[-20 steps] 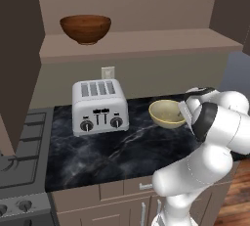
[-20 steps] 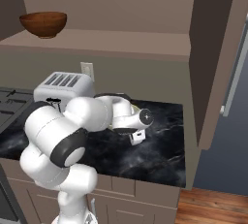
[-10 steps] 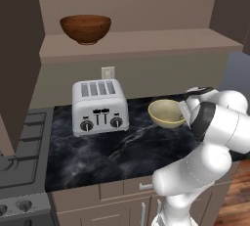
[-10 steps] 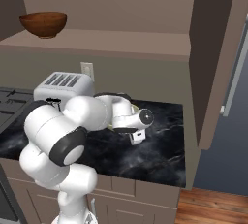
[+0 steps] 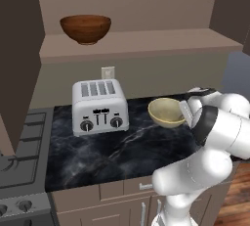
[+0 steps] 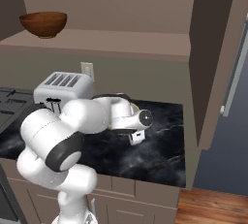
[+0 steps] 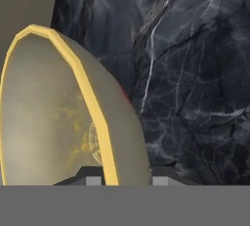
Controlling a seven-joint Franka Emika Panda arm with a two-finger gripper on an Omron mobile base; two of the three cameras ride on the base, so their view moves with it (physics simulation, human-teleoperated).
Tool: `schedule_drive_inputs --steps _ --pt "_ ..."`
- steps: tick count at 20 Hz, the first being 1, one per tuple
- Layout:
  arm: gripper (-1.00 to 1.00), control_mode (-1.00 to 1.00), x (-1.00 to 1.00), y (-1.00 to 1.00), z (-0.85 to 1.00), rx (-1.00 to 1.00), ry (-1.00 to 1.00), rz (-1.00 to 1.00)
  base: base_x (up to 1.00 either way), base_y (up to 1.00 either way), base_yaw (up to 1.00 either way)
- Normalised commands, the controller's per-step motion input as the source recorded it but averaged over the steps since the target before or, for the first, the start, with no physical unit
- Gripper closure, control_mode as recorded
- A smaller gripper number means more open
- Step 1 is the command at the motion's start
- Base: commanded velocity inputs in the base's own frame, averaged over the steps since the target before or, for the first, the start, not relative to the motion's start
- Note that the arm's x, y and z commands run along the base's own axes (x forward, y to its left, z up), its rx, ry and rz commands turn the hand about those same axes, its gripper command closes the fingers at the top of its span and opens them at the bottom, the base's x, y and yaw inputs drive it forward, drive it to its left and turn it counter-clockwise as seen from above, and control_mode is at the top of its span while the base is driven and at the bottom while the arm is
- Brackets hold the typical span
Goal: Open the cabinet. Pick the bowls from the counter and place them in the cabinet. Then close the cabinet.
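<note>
While low, claw astride cream bowl rim.

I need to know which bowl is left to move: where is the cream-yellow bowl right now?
In the left base view, the cream-yellow bowl sits on the black marble counter, right of the silver toaster; in the hand view the gripper is open astride its rim.

Glossy white rounded arm segments (dark bands at joints).
</note>
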Motion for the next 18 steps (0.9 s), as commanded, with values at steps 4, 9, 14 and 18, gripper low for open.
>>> schedule_drive_inputs --steps 4,9,14,18 --pt "1.00 -1.00 -0.10 -0.01 0.57 -0.02 0.02 0.00 0.00 0.00 0.00" --pt "1.00 -1.00 -0.02 -0.01 0.71 -0.03 0.01 0.00 0.00 0.00 0.00" --pt "1.00 -1.00 -0.02 0.00 0.72 -0.04 0.02 0.00 0.00 0.00 0.00" --pt "1.00 -1.00 -0.32 -0.13 0.43 0.00 0.00 0.00 0.00 0.00 0.00"
